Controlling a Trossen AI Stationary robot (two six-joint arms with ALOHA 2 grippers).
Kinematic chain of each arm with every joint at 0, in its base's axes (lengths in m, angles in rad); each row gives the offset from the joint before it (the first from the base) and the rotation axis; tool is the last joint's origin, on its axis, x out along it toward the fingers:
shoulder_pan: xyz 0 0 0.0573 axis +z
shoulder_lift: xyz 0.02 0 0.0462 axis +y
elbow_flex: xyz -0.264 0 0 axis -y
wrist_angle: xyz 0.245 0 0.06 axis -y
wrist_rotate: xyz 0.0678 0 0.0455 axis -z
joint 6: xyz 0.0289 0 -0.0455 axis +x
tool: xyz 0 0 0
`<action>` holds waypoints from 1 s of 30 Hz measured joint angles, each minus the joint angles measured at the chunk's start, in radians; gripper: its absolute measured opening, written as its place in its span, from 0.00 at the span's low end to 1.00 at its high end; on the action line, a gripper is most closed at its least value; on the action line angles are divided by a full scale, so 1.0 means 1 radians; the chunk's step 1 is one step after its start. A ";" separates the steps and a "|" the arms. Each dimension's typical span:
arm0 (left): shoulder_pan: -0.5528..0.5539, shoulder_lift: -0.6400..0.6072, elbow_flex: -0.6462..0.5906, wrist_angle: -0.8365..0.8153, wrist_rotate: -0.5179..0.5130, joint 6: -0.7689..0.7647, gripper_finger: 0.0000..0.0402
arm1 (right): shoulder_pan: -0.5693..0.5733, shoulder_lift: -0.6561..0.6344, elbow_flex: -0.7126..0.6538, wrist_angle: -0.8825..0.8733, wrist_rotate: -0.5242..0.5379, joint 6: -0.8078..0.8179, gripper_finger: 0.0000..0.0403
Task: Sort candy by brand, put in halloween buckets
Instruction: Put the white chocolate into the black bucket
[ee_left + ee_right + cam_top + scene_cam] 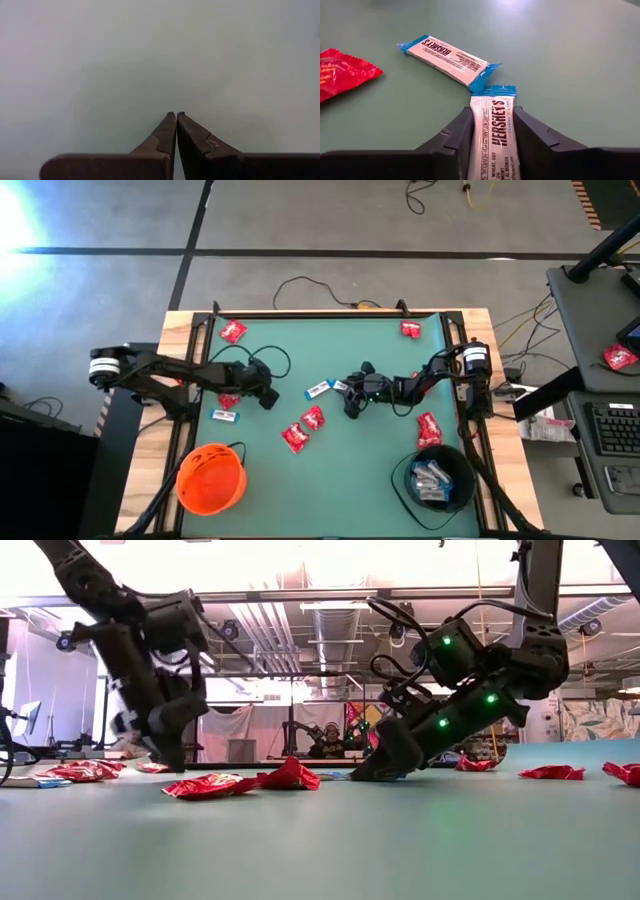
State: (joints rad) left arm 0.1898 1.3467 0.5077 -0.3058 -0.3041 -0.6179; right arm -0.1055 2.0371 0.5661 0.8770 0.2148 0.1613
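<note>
My right gripper point(492, 111) is shut on a blue-and-white candy bar point(494, 135) near the table's middle point(350, 406). A second blue-and-white bar point(447, 57) lies just beyond it, end to end, with a red candy point(340, 72) beside. My left gripper point(176, 115) is shut and empty, fingertips low over bare green mat point(270, 397). More red candies point(303, 427) lie scattered flat on the mat. The orange bucket point(211, 478) stands at the near left. The black bucket point(440, 480), at the near right, holds several blue-and-white bars. My right gripper pinches the blue-and-white bar by its two long edges point(475, 131), one finger on each side. The fingers lie along the bar and slant down from the table's right point(385, 768). Its free blue end point(494, 91) sticks out past the fingertips, at the mat, touching the second bar's end.
One blue-and-white bar point(225, 416) and a red candy point(228, 400) lie under the left arm. Red candies sit at the far corners point(232, 331) point(410, 329) and near the black bucket point(428, 428). Black rails point(300, 313) border the mat.
</note>
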 joint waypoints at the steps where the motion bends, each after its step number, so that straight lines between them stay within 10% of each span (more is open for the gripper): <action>1: 0.007 -0.008 0.016 -0.015 -0.021 0.025 0.00 | 0.000 -0.003 -0.001 0.000 -0.005 -0.016 0.27; 14: 0.214 -0.008 0.168 -0.015 -0.002 0.339 0.00 | 0.001 -0.270 -0.003 -0.217 -0.048 -0.039 0.26; 23: 0.282 0.109 0.255 0.217 0.139 0.422 0.00 | 0.031 -0.634 0.315 -1.238 -0.122 -0.028 0.25; 30: 0.273 0.238 0.327 0.235 0.269 0.435 0.00 | 0.155 -0.754 0.647 -1.866 -0.437 0.268 0.25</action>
State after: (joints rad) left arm 0.4627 1.5848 0.8351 -0.0711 -0.0353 -0.1834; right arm 0.0500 1.2836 1.2136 -0.9886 -0.2225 0.4295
